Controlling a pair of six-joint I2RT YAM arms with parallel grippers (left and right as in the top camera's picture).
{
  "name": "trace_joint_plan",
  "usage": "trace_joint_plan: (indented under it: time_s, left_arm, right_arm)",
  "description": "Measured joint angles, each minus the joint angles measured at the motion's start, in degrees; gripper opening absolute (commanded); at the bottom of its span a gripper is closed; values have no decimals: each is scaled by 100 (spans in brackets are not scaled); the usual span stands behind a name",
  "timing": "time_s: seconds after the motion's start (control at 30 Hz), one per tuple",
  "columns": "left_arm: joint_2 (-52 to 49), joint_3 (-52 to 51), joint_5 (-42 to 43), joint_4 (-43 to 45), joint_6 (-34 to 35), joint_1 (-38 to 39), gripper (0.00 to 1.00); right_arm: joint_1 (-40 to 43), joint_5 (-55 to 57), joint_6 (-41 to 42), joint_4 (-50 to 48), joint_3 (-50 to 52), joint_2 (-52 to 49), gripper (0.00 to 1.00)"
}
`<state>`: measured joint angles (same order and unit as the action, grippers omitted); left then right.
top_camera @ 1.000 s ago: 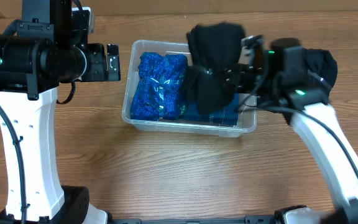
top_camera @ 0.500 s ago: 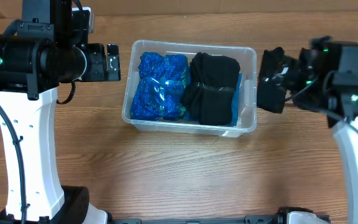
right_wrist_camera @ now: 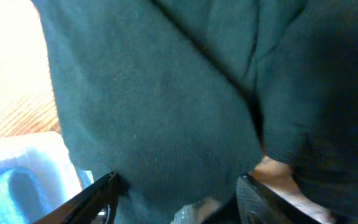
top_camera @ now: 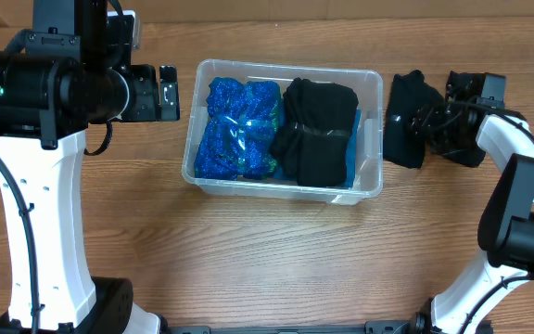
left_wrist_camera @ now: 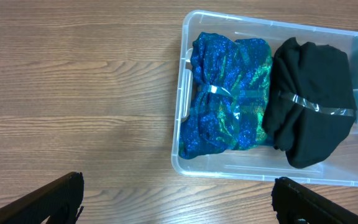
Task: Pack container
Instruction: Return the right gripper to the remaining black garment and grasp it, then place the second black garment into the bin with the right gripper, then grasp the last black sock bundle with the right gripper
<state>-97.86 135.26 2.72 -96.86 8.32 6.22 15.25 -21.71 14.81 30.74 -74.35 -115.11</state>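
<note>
**A:** Position of the container?

**B:** Mid-table, upright, long side facing the robot. Inside it, left half: blue glittery bundle. Right half: black bundle, touching the blue one. A clear tape band runs across each.

**A:** Left gripper?

**B:** Just left of the container, off its far-left corner. Jaws are spread wide and carry nothing. Its wrist view looks down on most of the container, with both bundles.

**A:** Right gripper?

**B:** Right of the container, at a second black bundle, which lies on the table just beside the container's right wall. In the wrist view dark cloth fills the space between the jaws. The jaws stand apart, and I cannot tell whether they are pressing the cloth or only bracketing it.
</note>
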Motion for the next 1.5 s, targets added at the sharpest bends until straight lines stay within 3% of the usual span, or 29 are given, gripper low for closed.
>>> trace_joint_plan:
  time_s: [0.07,0.17,0.3,0.47,0.5,0.6,0.7,0.77,0.8,0.83,0.87,0.93,1.0,1.13,1.23,1.3,1.5]
  left_arm:
    - [0,0,0,0,0,0,100]
    - [0,0,0,0,0,0,100]
    - [0,-2,0,-2,0,0,100]
    - [0,-2,0,0,0,0,100]
    - [0,-2,0,2,0,0,100]
    - [0,0,0,2,0,0,100]
    - [0,0,0,-2,0,0,100]
    - [0,0,0,0,0,0,100]
    - [0,-2,0,-4,0,0,100]
    - [0,-2,0,-7,0,0,100]
    - [0,-2,0,2,0,0,100]
    - [0,-2,0,0,0,0,100]
    - [0,-2,0,-2,0,0,100]
    - [0,-2,2,0,0,0,100]
    - [0,-4,0,2,0,0,100]
    - [0,-4,0,2,0,0,100]
    - [0,-4,0,2,0,0,100]
  right_arm:
    - [-120,-24,33,-74,0,-68,25]
    - [-269,-66,44,2,0,-68,4]
    - [-275,-50,44,577,-4,240,4]
    - [-400,-219,42,975,-55,2796,4]
    - [-570,-313,42,999,-140,3550,4]
    - [-1438,-433,90,909,-184,4465,4]
    - [-2472,-452,170,404,-184,4308,4]
    - [-3272,-492,238,-229,-184,3567,4]
    - [-3547,-492,278,-461,-177,3104,10]
    - [-3751,-481,302,-739,-177,2590,42]
    - [-3847,-457,330,-748,-179,2216,50]
    - [-3926,-267,315,-216,-164,1368,54]
    - [-3864,-184,299,216,-149,1143,60]
    - [-3438,-90,293,831,-201,1961,83]
    - [-2339,219,289,1102,-452,3344,88]
    - [-1449,511,293,1432,-551,3696,88]
    - [802,1615,181,1467,-503,2382,88]
